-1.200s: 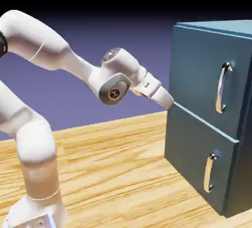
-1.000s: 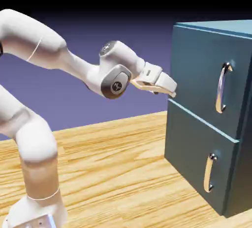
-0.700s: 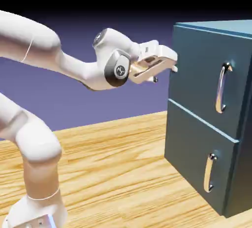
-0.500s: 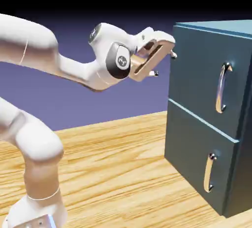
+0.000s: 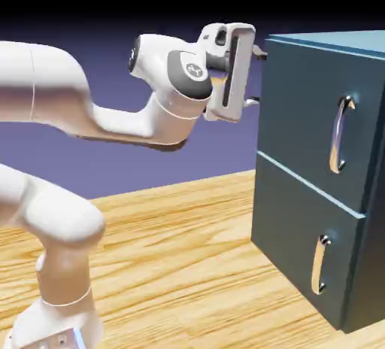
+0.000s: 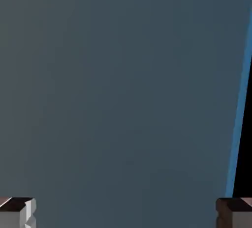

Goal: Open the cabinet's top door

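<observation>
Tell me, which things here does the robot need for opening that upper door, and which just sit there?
Needed:
- cabinet
- top door
- top door's long silver handle
- gripper, open

Not needed:
- lower panel
- its small handle
- wooden table

Exterior view beside the robot, hand view close (very) against the cabinet (image 5: 316, 159), shared

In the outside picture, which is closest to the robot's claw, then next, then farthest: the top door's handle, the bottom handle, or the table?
From the gripper:
1. Top door's handle, to its right, slightly lower.
2. Bottom handle, lower right.
3. Table, far below; too close to call against the bottom handle.
</observation>
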Robot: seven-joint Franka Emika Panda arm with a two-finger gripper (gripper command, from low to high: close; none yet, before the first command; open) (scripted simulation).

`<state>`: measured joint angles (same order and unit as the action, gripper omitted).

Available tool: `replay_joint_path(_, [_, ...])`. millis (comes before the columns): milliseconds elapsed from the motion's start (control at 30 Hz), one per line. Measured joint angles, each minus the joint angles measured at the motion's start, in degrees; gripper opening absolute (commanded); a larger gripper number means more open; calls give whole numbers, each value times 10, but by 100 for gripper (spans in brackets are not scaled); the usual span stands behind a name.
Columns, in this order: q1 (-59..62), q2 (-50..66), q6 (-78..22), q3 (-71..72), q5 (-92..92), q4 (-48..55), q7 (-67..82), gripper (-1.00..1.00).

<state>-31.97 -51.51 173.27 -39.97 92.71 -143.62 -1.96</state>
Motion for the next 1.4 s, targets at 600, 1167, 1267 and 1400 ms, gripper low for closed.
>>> replay_joint_path(600, [-151,-91,-4,-193,449,84,196,0])
replay_joint_path(1167, [-328,-132,-22,-347,730,197,318,0])
replay_joint_path(1267, [-341,-129,-24,-353,731,207,318,-100])
replay_joint_path(1400, [-258,-106,-82,-306,723,128,279,-100])
